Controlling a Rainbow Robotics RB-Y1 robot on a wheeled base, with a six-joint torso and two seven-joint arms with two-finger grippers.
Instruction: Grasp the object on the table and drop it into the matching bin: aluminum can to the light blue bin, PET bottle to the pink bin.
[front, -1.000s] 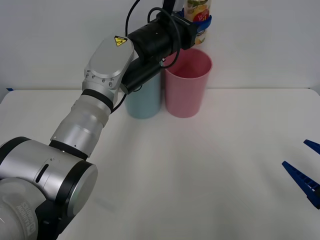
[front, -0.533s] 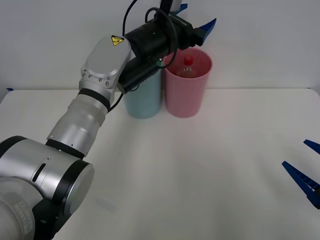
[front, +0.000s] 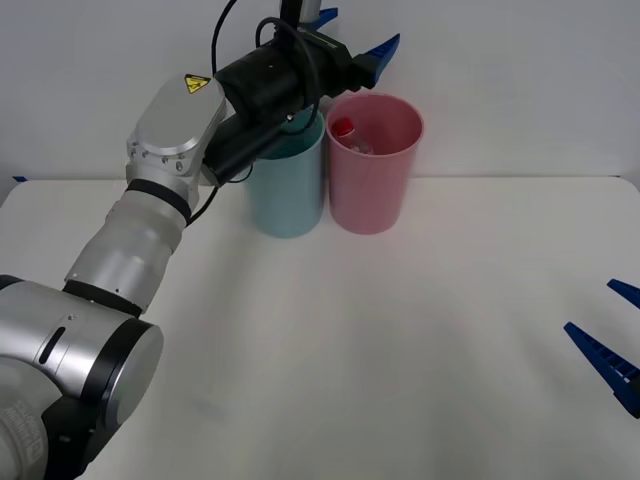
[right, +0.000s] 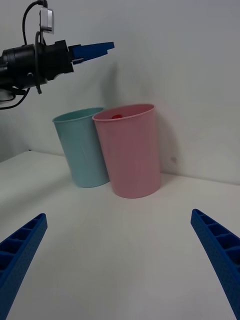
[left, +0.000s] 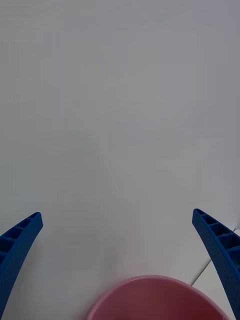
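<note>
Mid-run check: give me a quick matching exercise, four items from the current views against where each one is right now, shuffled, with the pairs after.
Items:
1. PET bottle
2. left claw
3. right claw
4. light blue bin

Places or states:
A. open, low at the table's right edge
B. standing to the left of the pink bin
C. inside the pink bin, red cap showing
D. open, raised above the bins

Pairs: 1-C, 2-D, 3-A, 4-B
</note>
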